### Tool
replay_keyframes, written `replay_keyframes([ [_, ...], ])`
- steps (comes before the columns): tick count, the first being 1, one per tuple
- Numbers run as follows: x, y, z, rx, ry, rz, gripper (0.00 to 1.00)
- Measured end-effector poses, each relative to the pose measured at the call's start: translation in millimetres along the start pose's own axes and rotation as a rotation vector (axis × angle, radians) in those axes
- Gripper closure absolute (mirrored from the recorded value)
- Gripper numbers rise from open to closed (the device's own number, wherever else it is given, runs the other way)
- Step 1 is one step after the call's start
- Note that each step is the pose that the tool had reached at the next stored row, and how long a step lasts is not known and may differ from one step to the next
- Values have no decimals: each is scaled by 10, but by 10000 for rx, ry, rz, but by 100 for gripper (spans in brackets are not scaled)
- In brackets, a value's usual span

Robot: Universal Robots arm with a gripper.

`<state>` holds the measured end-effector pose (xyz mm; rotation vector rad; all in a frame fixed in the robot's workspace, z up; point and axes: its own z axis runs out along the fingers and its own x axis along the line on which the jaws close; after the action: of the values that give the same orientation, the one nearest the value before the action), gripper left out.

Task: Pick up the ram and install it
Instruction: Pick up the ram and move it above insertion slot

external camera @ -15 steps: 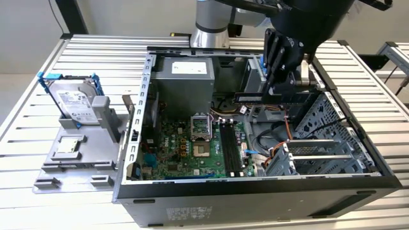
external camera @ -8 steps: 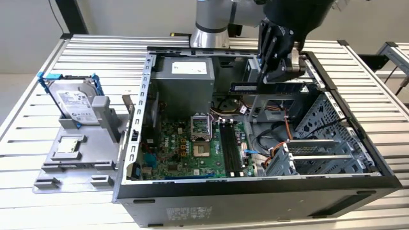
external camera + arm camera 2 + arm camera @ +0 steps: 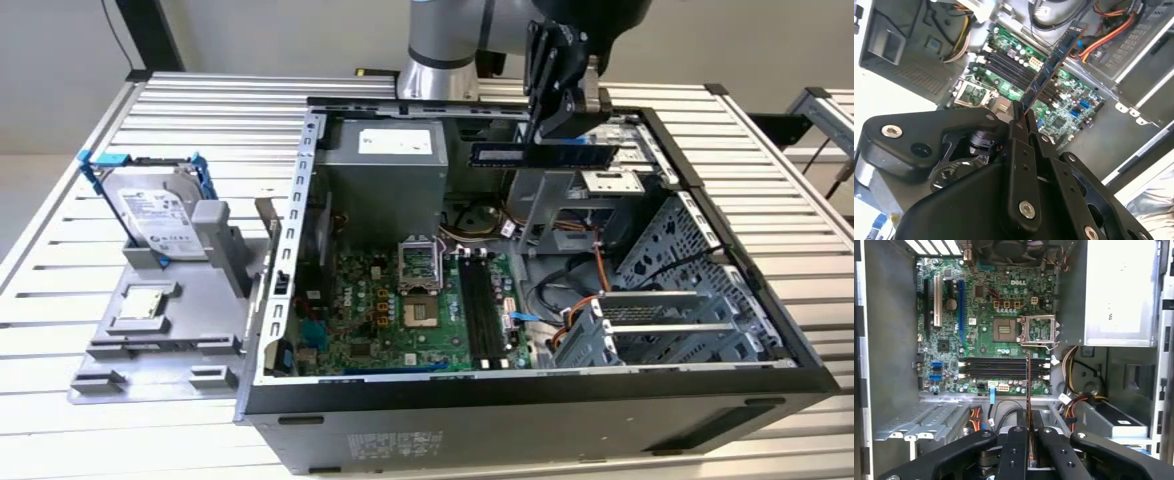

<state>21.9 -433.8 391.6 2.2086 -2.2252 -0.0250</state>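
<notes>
The ram is a slim dark stick held level above the open computer case. My gripper is shut on it from above. In the second wrist view the ram juts out from between the fingertips of the gripper. In the first wrist view the ram shows edge-on, held in the gripper, and hangs over the black memory slots without touching them. These slots lie on the green motherboard, well below the stick.
A silver hard drive stands on a grey holder at the exterior view's left, with a small square chip in front of it. Inside the case are the power supply, the open processor socket, orange cables and a metal drive cage.
</notes>
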Motion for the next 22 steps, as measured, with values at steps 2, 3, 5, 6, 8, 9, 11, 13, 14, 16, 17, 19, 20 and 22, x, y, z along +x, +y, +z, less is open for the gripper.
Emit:
replay_keyframes([
  [2, 5, 0, 0, 0, -38, -2, 100],
  [3, 4, 0, -1, -2, -36, -2, 100],
  [5, 4, 0, -1, -3, -37, -1, 100],
  [6, 4, 0, -1, -3, -36, -1, 100],
  [8, 4, 0, -1, -4, -36, -1, 100],
  [9, 4, 0, -1, -4, -37, 0, 100],
  [11, 4, 0, -1, -4, -36, -1, 100],
  [13, 4, 0, -1, -5, -36, -1, 100],
  [14, 4, 0, -1, -5, -36, -1, 100],
  [16, 4, 0, -1, -5, -37, -1, 100],
  [17, 4, 0, -1, -5, -37, -1, 100],
  [19, 4, 0, -1, -6, -36, -1, 100],
  [20, 4, 0, -1, -6, -36, -1, 100],
  [22, 4, 0, -1, -6, -36, -1, 100],
])
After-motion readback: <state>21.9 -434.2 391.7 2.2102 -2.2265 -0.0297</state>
